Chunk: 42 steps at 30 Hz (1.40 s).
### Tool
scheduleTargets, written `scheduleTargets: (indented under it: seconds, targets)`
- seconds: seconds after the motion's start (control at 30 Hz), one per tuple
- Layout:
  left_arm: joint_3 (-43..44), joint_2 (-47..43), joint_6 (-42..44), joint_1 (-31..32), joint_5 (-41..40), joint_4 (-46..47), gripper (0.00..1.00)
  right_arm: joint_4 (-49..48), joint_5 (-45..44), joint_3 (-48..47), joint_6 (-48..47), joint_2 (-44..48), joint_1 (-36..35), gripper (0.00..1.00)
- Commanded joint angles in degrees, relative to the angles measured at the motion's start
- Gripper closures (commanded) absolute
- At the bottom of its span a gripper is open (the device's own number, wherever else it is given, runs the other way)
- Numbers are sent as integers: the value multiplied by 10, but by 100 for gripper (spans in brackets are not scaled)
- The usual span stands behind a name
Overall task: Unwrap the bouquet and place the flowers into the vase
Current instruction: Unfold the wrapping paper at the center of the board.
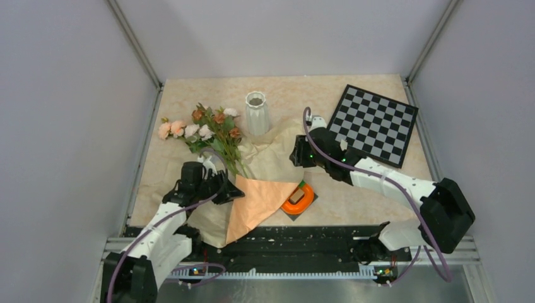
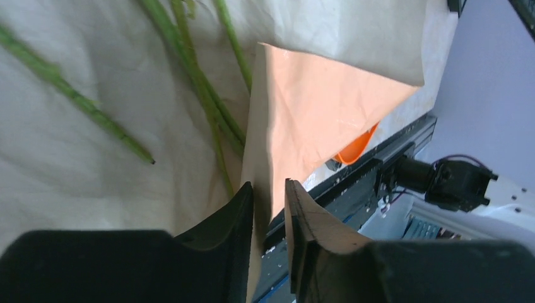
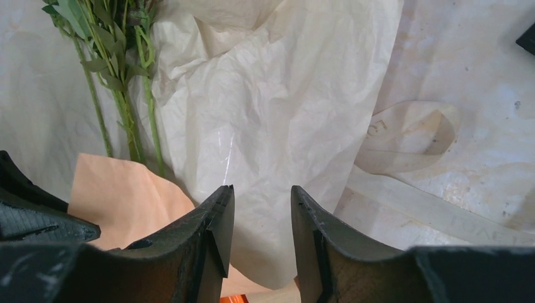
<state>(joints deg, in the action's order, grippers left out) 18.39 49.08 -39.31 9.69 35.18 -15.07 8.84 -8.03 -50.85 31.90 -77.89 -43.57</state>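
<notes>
The bouquet is opened: its wrapping paper (image 1: 262,196) lies spread flat on the table (image 1: 366,202), cream and crumpled on the upper face, with one corner folded over so that the smooth peach side shows as a triangle toward 6 o'clock. The flowers (image 1: 211,129) lie on this paper toward 10 o'clock, peach, pale pink and rust-brown heads pointing outward and thin green stems (image 2: 189,69) running back toward the centre. The vase (image 1: 256,113), white, ribbed and with a scalloped rim, stands upright at 12 o'clock, just at the paper's far edge, apart from the flowers. The left gripper (image 2: 269,196) is at 7 o'clock and is closing on the edge of the peach fold, which lies in the narrow gap between the fingers. The right gripper (image 3: 262,202) hangs over the cream paper near the centre with its fingers apart and nothing between them. The lower ends of the stems go under the peach fold and cannot be followed. An orange ring (image 1: 299,197) at 5 o'clock is partly covered by the paper's corner. A cream ribbon (image 3: 410,136) lies loose beside the paper; its printed letters are too faint to read. A checkerboard (image 1: 373,123) lies at 2 o'clock
</notes>
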Motion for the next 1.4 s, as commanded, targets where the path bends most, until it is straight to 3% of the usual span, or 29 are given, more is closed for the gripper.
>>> scheduleTargets:
  seconds: [0.0,0.2,0.43,0.73,1.0,1.07,1.1,1.13,1.2,1.27,1.37]
  targets:
    - [-7,-16,16,33,37,24,73,8,-18,8,-15,40,6,60]
    - [-5,-71,19,78,69,23,73,21,9,12,-43,68,6,57]
    - [-6,-87,15,146,93,23,72,-28,116,31,-63,77,0,48]
    - [-5,-96,14,246,101,31,73,-67,139,-34,-94,-22,-84,44]
    - [15,-121,10,275,114,8,70,-59,158,-54,-82,-87,-124,45]
    - [25,-129,12,274,103,-4,60,-53,168,-44,-75,-84,-130,46]
    - [30,-132,11,274,95,-8,48,-51,177,-37,-72,-80,-132,46]
    - [37,-135,11,274,78,-14,30,-49,185,-30,-68,-76,-134,46]
    - [48,-136,17,274,50,-25,10,-46,203,-14,-60,-67,-139,46]
    - [55,-133,22,274,29,-27,2,-36,229,2,-57,-59,-146,47]
    - [65,-128,15,274,18,-13,1,-12,237,16,-57,-47,-166,47]
